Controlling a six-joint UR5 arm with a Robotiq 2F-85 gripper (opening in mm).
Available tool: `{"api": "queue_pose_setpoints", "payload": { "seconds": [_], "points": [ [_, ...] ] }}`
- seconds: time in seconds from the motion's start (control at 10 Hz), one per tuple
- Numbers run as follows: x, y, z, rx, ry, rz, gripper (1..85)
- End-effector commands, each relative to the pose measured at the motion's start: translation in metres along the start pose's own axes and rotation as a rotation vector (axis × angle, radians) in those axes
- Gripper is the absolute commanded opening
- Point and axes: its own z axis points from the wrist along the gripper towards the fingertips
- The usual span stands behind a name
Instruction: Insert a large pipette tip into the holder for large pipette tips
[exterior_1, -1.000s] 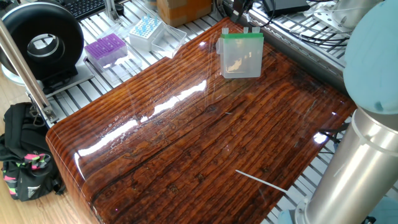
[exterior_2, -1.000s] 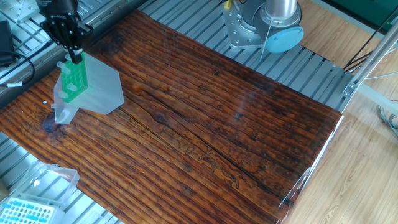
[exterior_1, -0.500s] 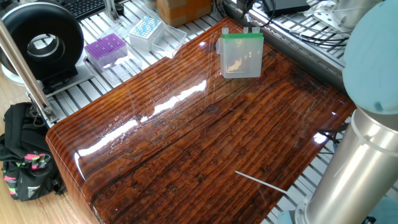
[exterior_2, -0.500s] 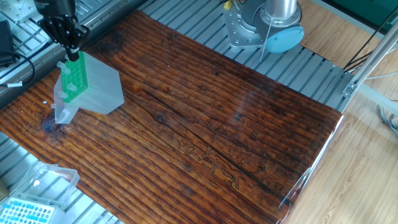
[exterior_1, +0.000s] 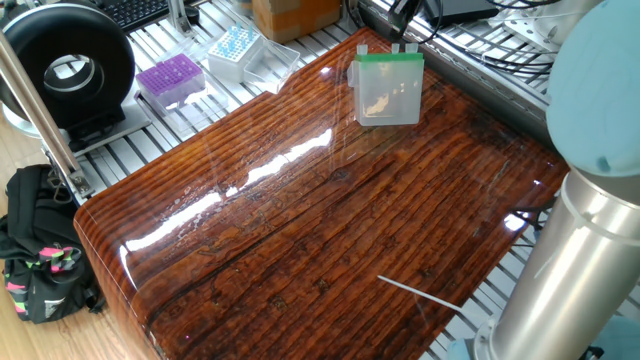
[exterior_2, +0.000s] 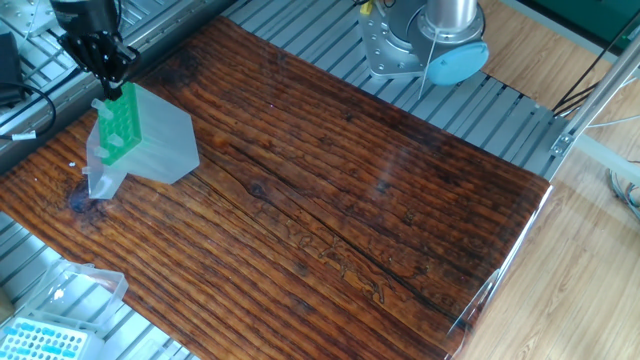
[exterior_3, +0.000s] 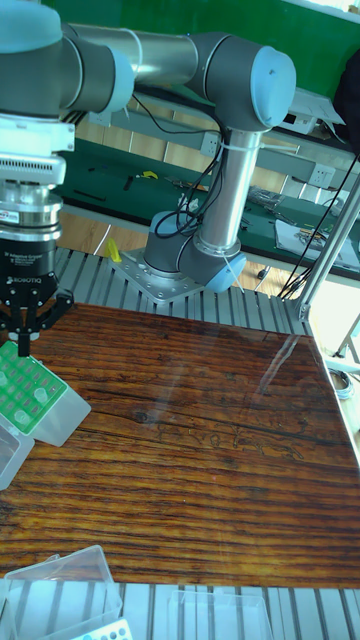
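The gripper (exterior_3: 24, 345) hangs just above the green grid of the holder for large pipette tips (exterior_2: 135, 140), fingers drawn close with nothing seemingly between them.

A glossy dark wooden tabletop (exterior_1: 300, 220) lay on a slatted aluminium frame (exterior_2: 480, 110) — pale wood flooring (exterior_2: 600, 250) beyond, green wall (exterior_3: 200, 15) behind.
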Motion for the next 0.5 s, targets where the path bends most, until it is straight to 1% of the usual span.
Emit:
{"api": "queue_pose_setpoints", "payload": {
  "seconds": [0.0, 0.2, 0.4],
  "points": [
    [-0.0048, -0.0036, 0.0101, 0.010, -0.024, 0.000, 1.0],
    [-0.0054, -0.0036, 0.0103, 0.011, -0.027, 0.001, 1.0],
    [-0.0030, -0.0035, 0.0117, 0.008, -0.021, 0.004, 1.0]
  ]
}}
